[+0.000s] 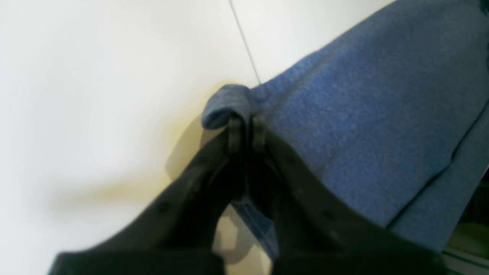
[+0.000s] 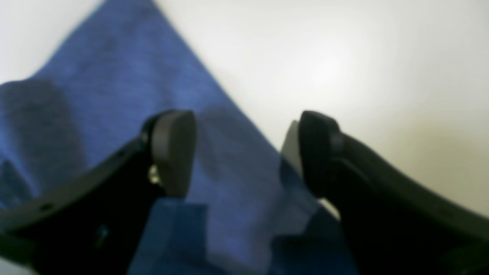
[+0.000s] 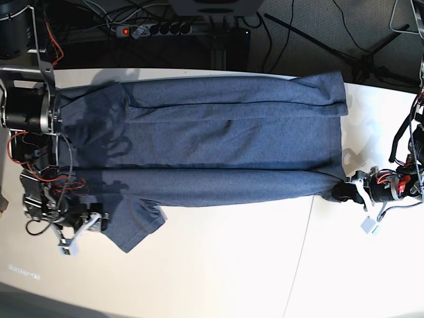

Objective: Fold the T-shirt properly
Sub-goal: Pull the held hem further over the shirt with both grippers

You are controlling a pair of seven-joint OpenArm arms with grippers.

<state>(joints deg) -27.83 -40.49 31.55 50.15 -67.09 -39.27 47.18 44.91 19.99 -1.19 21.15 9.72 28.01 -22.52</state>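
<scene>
One T-shirt (image 1: pixel 374 126) corner pinched in left gripper (image 1: pixel 246 133)

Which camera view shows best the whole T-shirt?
The base view: there the T-shirt lies spread across the table, both ends visible. The left wrist view shows only the pinched corner in the left gripper and the cloth beside it; the right wrist view shows blurred blue cloth.

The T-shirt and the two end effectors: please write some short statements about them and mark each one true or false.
1. The left end effector is shut on a corner of the T-shirt. True.
2. The right end effector is shut on the cloth. False: it is open, with cloth between its fingers.
3. The T-shirt lies on a white table. True.
4. The T-shirt is red. False: it is blue-grey.
</scene>
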